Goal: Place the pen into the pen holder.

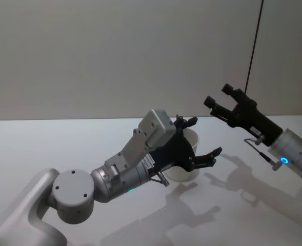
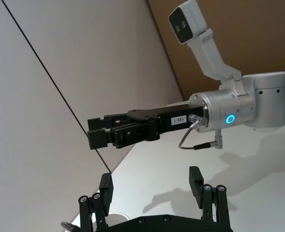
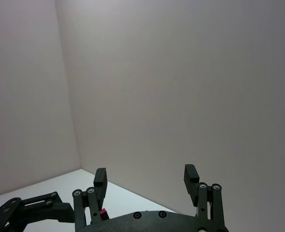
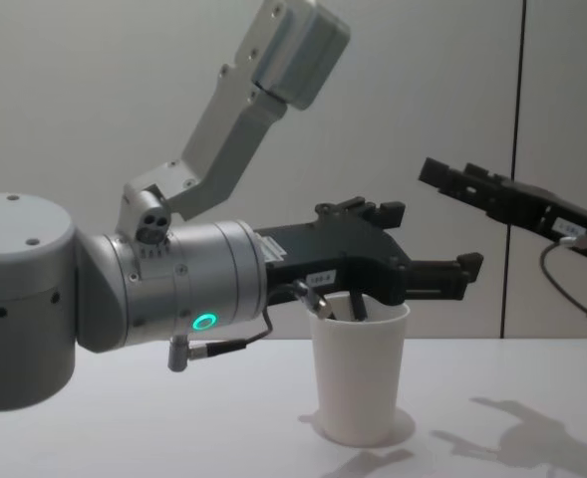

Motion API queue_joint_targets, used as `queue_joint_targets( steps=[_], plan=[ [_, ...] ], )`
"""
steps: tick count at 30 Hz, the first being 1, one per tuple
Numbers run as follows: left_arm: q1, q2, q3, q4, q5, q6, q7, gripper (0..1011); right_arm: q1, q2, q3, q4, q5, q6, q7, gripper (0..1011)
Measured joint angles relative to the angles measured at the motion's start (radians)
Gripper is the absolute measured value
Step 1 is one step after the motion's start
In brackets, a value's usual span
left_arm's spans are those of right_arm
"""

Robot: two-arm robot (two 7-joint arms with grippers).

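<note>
Plain white counter (image 1: pixel 48 148) carries the things. Left pincer (image 4: pixel 413 254), black, fingers spread apart w/ nothing between, hangs just above the rolled rim of the white paper cup pen holder (image 4: pixel 359 373), which stands upright directly below it. Right pincer (image 1: pixel 218 102), black, held up in the air well apart from cup, fingers apart, empty. A dark slim pen (image 4: pixel 322 305) leans inside the cup below left pincer.

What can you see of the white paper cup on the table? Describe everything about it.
The white paper cup is plain, with a rolled rim, tapering toward its base. It stands upright on the white table. Dark slim items, perhaps pens, poke up inside at the rim. The left end effector hovers open just above it; contact cannot be judged.
</note>
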Motion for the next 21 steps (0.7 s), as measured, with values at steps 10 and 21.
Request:
queue_joint_targets(
  steps=[10, 21],
  plan=[
    [0.0, 0.0, 0.0, 0.0, 0.0, 0.0, 0.0, 1003, -0.089, 0.037, 0.019, -0.154, -0.029, 0.023, -0.086, 1001],
    [0.0, 0.0, 0.0, 0.0, 0.0, 0.0, 0.0, 1003, -0.194, 0.079, 0.037, -0.313, -0.075, 0.052, -0.206, 1002]
  ],
)
